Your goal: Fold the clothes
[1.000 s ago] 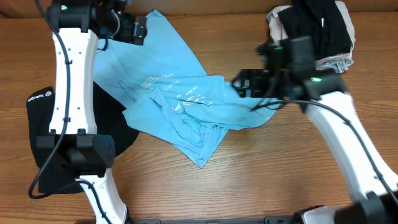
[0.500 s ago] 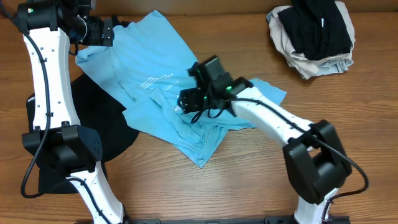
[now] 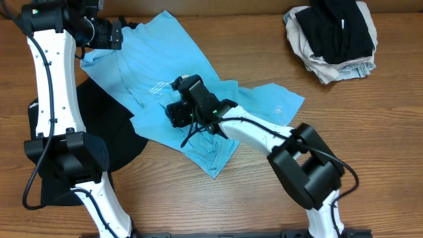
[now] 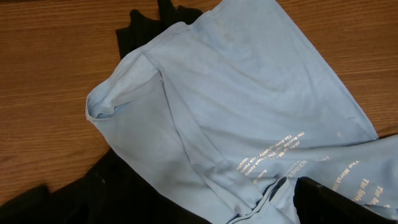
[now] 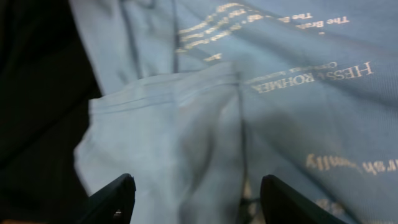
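Overhead: one light blue T-shirt (image 3: 165,66) lies rumpled. One black garment (image 3: 119,132) pokes out from under its left side, and one heap of clothes (image 3: 334,36) sits well off to its right. The right gripper (image 3: 177,114) hovers over the shirt's middle, the left gripper (image 3: 114,33) at its top-left corner.

Left wrist: shirt, black cloth and table, fingers wide open, so it grips nothing.

Right wrist: jaws wide apart and empty above a crease. I'd say it's the reach-to-grab stage, and next it needs to drop and pinch that fold.

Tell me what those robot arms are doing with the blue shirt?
Their job is folding laundry. The right gripper is open, low over the middle of the crumpled blue shirt, not holding it. The left gripper is by the shirt's far edge; it is open and grips nothing. A black garment lies partly under the shirt, and a pile of other clothes sits at the far right.
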Available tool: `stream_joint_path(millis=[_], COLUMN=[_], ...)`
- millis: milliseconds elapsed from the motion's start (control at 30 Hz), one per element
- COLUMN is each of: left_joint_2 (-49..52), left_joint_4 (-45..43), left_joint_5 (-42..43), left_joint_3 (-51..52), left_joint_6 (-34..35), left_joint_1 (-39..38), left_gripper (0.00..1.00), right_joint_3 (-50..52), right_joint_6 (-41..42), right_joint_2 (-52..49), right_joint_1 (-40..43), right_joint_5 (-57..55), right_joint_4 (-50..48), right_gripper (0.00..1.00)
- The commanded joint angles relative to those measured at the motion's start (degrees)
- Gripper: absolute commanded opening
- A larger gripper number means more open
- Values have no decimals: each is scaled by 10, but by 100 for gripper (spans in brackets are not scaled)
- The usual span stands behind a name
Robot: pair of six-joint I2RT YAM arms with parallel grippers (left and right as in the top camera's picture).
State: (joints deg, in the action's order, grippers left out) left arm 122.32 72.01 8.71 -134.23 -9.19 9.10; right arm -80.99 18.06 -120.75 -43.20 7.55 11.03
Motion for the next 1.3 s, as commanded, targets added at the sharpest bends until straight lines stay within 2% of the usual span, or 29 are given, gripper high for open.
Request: stream_joint_path(millis=[0,300,567,667,700,967,1267], left_joint_2=[2,2,2,2,2,2,2], left_joint_4=[-3,-2,-2,0,0,0,27], left_joint_5=[-3,-3,-3,-3,-3,-3,-3], left_joint_3=[6,9,9,9,9,9,9], left_joint_6=[-9,-9,-9,-9,-9,-9,-9], left_joint_1=[-1,-1,-1,-1,-1,-1,-1], left_gripper=[100,100,100,100,100,100,98], right_joint_3=[-7,-7,-7,-8,-15,-121,-166], right_joint_6=[2,21,17,17,17,17,12], right_joint_2=[-15,-36,-74,-77,-76,-42,91], right_joint_1=[1,-14,-50,-51,-51,-12,48], right_joint_5=[-35,-35,-52,-66,-74,-75,-12], right_joint_4=[-29,-51,-53,-51,-41,149,454], right_gripper=[66,65,59,52,46,4,4])
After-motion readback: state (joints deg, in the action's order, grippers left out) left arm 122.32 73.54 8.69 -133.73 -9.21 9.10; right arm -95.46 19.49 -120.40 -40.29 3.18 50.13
